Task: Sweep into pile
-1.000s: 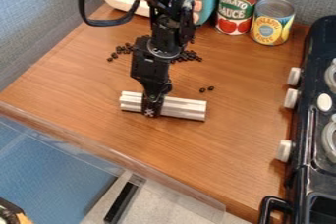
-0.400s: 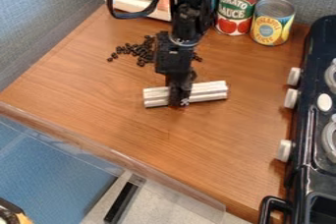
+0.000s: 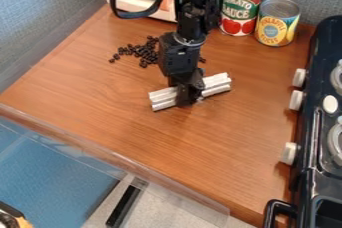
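The gripper (image 3: 188, 92) hangs over the middle of the wooden counter, shut on the middle of a pale ribbed bar (image 3: 217, 85). The bar lies crosswise, its right end angled up toward the back. Behind it, a loose cluster of small black beads (image 3: 142, 52) is spread on the wood, partly hidden by the arm. A single bead (image 3: 202, 60) shows just right of the arm. Whether the bar touches the counter, I cannot tell.
Two cans, a red one (image 3: 241, 6) and a yellow one (image 3: 276, 22), stand at the back right. A toy oven (image 3: 127, 1) sits behind the arm. The black stove (image 3: 320, 122) borders the right side, and the counter's front edge (image 3: 113, 158) slants below.
The gripper has moved right and slightly back with the bar, which has turned so its right end points further back. Two beads that lay right of the arm are no longer visible there.
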Available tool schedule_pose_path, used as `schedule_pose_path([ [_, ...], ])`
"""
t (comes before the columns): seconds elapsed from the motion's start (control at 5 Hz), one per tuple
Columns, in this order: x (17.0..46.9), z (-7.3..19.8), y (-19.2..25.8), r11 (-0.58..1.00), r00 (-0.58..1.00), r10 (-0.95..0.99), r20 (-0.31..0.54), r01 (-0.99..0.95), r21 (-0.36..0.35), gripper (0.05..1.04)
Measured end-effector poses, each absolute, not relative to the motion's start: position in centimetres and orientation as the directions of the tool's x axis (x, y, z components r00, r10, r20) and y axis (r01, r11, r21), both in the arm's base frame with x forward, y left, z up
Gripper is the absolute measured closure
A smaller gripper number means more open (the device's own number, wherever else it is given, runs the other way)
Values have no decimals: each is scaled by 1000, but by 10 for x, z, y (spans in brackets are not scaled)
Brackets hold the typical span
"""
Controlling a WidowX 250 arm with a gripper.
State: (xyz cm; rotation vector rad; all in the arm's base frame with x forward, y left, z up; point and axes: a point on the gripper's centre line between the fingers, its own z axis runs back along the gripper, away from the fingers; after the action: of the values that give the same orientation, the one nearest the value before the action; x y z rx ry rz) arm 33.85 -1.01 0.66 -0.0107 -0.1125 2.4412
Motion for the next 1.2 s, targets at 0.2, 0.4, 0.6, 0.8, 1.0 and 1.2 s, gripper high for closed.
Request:
schedule_pose_path([
  [0.2,338,7,3,-799,-802,597,4,-596,-80,700],
  [0.4,342,8,17,-803,-805,593,-9,-591,-73,700],
  [0.6,352,8,33,-816,-819,574,-11,-571,-84,700],
  [0.8,362,10,61,-829,-833,554,-15,-549,-107,700],
  [1.0,368,11,83,-834,-840,542,-6,-538,-123,700],
  [1.2,370,13,104,-843,-850,527,-9,-522,-126,700],
])
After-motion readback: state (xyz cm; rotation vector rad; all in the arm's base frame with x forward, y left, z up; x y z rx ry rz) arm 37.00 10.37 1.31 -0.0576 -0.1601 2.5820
